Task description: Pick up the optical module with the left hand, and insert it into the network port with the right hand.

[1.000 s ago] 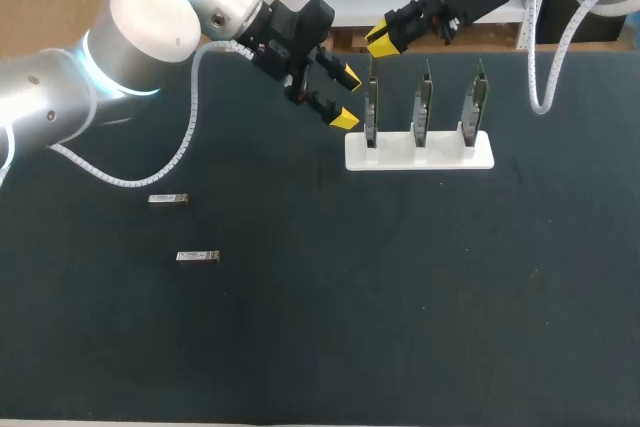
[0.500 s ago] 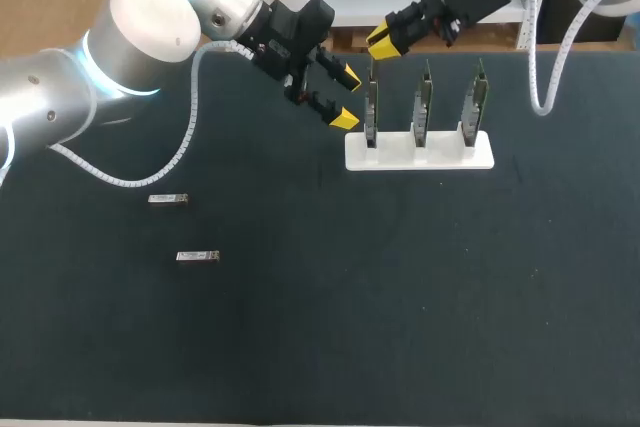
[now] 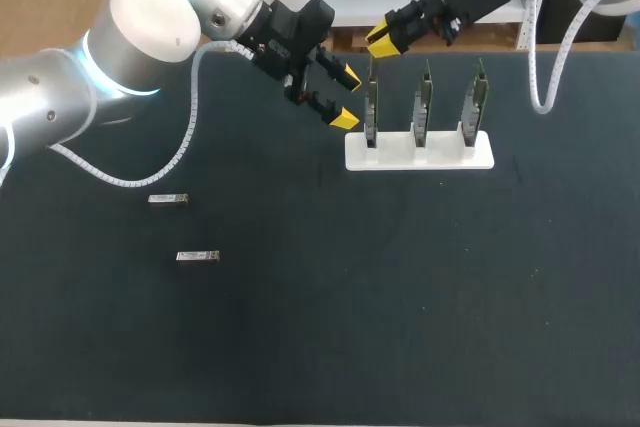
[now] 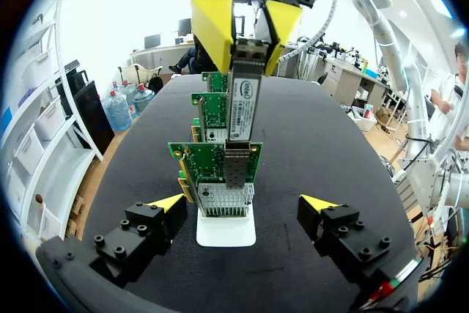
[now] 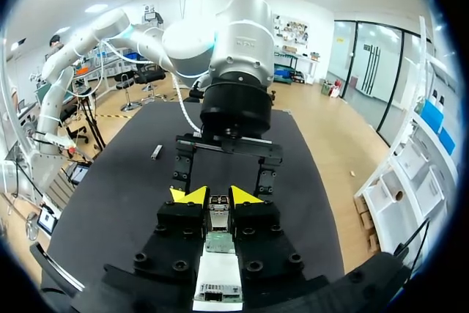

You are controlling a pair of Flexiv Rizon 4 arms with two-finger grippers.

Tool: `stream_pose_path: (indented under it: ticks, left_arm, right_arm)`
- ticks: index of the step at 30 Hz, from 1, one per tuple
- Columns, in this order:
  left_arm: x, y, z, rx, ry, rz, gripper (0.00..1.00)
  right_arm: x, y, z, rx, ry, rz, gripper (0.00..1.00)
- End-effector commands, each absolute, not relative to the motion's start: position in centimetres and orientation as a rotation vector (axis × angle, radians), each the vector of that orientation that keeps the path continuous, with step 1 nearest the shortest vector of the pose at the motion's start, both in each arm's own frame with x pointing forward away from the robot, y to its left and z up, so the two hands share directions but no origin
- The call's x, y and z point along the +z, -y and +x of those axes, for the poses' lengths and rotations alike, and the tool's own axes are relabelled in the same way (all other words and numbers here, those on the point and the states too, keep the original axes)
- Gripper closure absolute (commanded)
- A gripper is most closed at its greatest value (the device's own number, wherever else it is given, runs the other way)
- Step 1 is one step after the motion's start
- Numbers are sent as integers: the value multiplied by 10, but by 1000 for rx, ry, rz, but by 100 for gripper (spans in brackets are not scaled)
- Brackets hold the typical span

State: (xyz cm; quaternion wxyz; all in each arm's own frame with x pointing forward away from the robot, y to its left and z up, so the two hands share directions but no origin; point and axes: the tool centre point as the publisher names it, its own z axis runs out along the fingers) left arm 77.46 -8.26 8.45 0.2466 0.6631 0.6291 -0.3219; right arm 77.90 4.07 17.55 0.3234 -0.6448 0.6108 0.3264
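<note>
Insertion step: right gripper (image 3: pixel 385 39) was clamped on the slim silver optical module (image 4: pixel 244 100), right at the metal-caged port (image 4: pixel 236 168) of the end green network card (image 4: pixel 194 153) in the white stand (image 3: pixel 420 152). Beside it, left gripper (image 3: pixel 347 97) hung wide, empty. Next probably called for a straight, aligned push. The module's white printed label (image 4: pixel 245 99) was not transcribed.

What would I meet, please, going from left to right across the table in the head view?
Farther loose optical module → nearer loose optical module → left gripper → first network card → middle network card → last network card. The right gripper overlaps the first card, so it is left out.
</note>
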Motion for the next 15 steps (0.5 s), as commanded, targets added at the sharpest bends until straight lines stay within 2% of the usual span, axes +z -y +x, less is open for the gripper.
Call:
stream_pose_path:
  ticks: [1, 15]
  left_arm:
    - [85, 83, 776, -879, -1722, 1813, 0]
    - [85, 83, 776, -879, -1722, 1813, 0]
  right_arm:
    - [174, -42, 780, 862, -1607, -1694, 100]
    - [169, -44, 779, 866, -1622, -1697, 100]
